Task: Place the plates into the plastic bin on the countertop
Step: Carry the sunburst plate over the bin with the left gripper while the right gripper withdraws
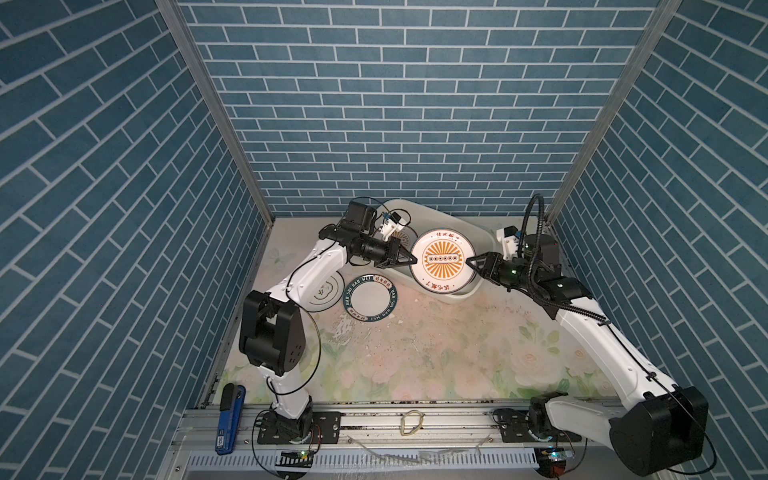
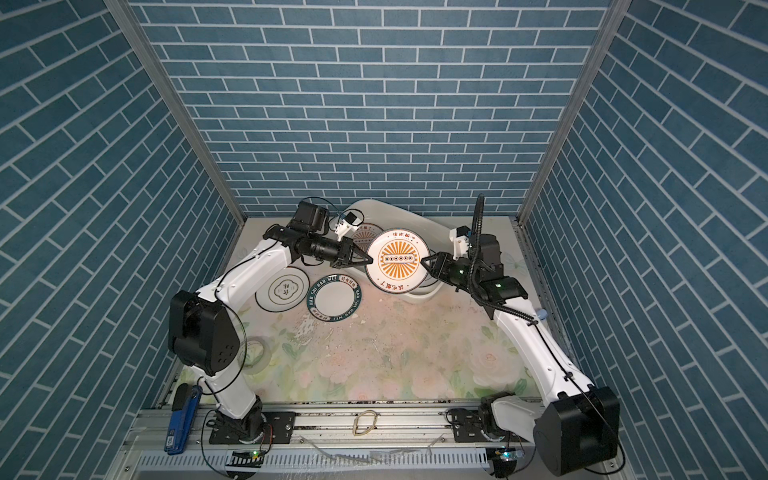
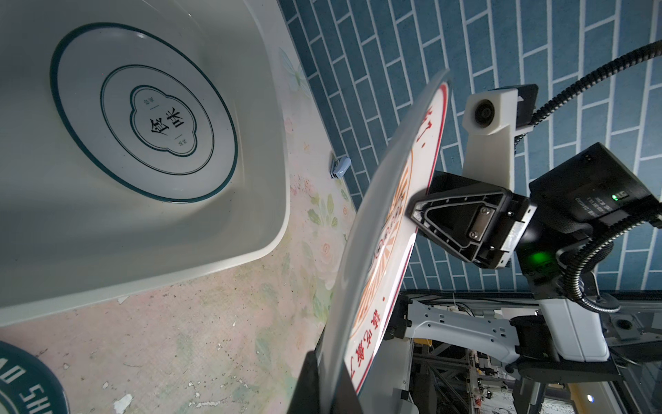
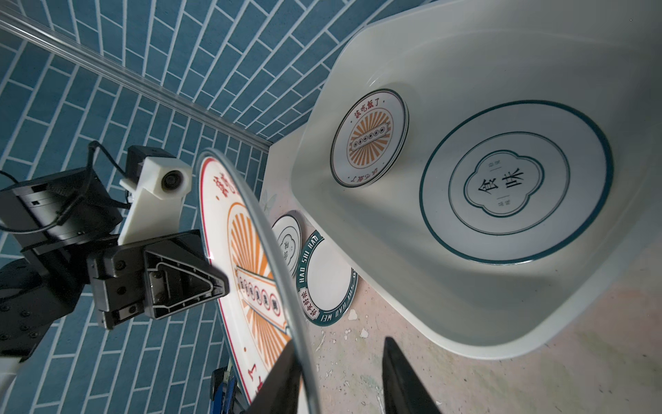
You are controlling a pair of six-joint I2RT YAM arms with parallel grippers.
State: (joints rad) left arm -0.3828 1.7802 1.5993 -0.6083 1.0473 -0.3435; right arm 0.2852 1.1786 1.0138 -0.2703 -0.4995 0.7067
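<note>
White melamine with an orange sunburst, the large sunburst plate [image 1: 442,259] hangs in the air between the two arms, over the near part of the plastic bin [image 1: 436,214] and not yet set down inside it. The left gripper [image 1: 411,261] is clamped tight on the plate's rim. On the opposite edge, the right gripper [image 1: 469,262] has its jaws standing apart around the rim, with a clear gap on one side in the right wrist view, so it carries nothing. Two places on the bin's floor are already filled: a small sunburst plate [image 4: 369,138] and, beside it, a dark-rimmed emblem plate [image 4: 516,182]. The small one may be sitting on another plate, since its edge looks doubled, but the view is too oblique to be sure. Left on the flowered countertop [image 1: 436,345] are a green-lettered plate [image 1: 371,298] and, touching or slightly overlapping it, a second emblem plate [image 2: 282,288] partly under the left arm. By my reckoning the job is roughly half done, with one plate in transit to be lowered in and two more to fetch.
</note>
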